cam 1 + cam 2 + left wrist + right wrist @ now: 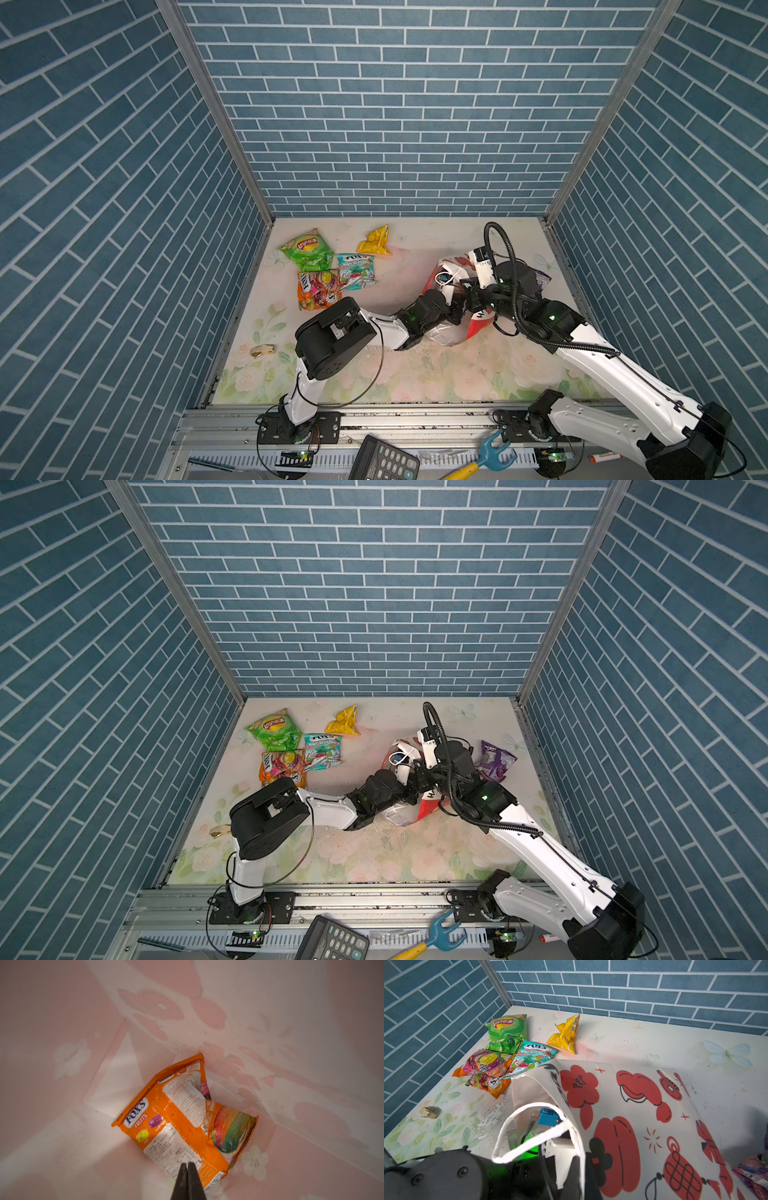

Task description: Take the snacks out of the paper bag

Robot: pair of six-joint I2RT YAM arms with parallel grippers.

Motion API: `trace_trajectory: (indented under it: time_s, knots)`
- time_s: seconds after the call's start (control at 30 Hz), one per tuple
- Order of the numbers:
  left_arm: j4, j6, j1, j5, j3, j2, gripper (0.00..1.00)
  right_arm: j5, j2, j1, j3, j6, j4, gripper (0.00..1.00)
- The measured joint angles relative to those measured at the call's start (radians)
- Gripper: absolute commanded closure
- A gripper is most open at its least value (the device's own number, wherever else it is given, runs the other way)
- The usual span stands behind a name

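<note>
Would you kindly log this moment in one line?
left gripper shut, inside paper bag over orange packet | right gripper shut on bag rim | purple packet beside bag

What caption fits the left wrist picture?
Shut left jaws point at an orange packet lying deep inside the paper bag.

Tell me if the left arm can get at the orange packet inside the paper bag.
Probably yes: the left end effector is inside the paper bag, its shut tips right at the orange packet, nothing between them.

Robot test booth, blue brick-print wall panels (415, 124), floral tabletop (478, 374), aluminium mounting rail (415, 422), calculator (384, 459)
</note>
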Motion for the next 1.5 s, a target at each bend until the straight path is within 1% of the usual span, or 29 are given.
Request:
trace_trajectory:
  time_s: [0.33,0.53,0.77,1.03,1.3,1.33,1.37,1.5]
  knots:
    - [-0.032,0.018,0.000,-0.012,-0.029,-0.086,1.00,0.071,0.005,0.000,0.000,0.014,0.013,1.00]
    - [-0.087,0.046,-0.001,-0.018,-0.044,-0.162,1.00,0.083,0.008,0.000,0.000,0.018,0.029,1.00]
    - [-0.154,0.084,0.000,-0.054,-0.055,-0.264,1.00,0.114,0.008,0.000,-0.003,0.035,0.039,1.00]
    - [-0.246,0.123,0.000,-0.089,-0.061,-0.343,1.00,0.143,0.003,0.000,-0.031,0.035,0.047,1.00]
    - [-0.290,0.138,0.002,-0.107,-0.078,-0.399,0.99,0.153,-0.008,-0.001,-0.056,0.035,0.054,1.00]
    - [-0.291,0.137,0.002,-0.100,-0.080,-0.399,0.85,0.150,-0.011,-0.001,-0.061,0.035,0.057,1.00]
    - [-0.286,0.136,0.003,-0.086,-0.086,-0.399,0.74,0.147,-0.013,-0.001,-0.063,0.034,0.058,1.00]
    - [-0.239,0.131,0.004,-0.010,-0.109,-0.373,0.52,0.122,-0.013,-0.001,-0.064,0.015,0.059,1.00]
